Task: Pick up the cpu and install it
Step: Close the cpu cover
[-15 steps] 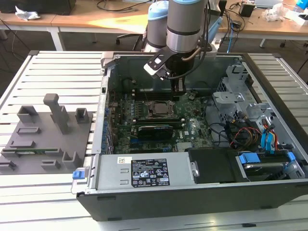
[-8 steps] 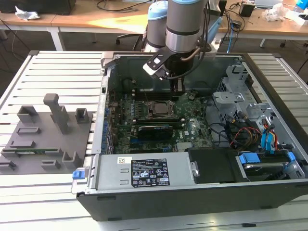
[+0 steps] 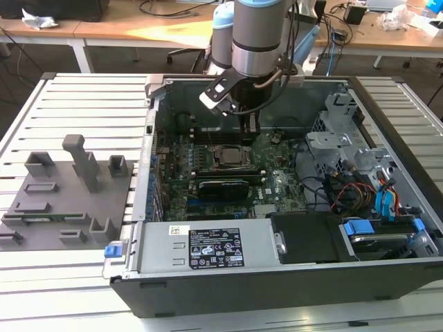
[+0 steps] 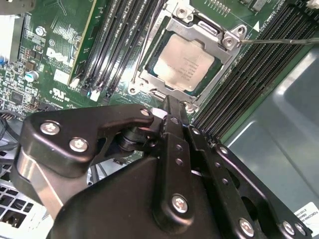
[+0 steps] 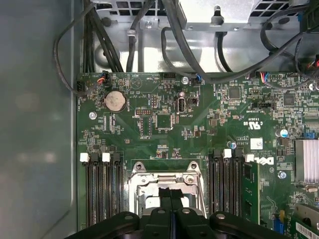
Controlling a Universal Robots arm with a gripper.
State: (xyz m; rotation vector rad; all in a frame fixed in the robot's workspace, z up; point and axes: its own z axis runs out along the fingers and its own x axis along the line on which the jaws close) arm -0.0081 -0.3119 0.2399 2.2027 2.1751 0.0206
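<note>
Open computer case [image 3: 277,294] on slatted table [image 3: 83,104]; grey fixture block [image 3: 62,207] at exterior view's left; green motherboard [image 5: 199,129] inside

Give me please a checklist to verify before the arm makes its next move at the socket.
1. The cpu lies inside the socket frame: ok.
2. The cpu sits flat in its seat: cannot tell.
3. The pincer is shut and holds nothing: ok.
4. The pincer is apart from the socket frame's near edge: cannot tell.
5. The wire lever is latched: cannot tell.
6. The cables lie away from the socket frame in the first wrist view: ok.
</note>
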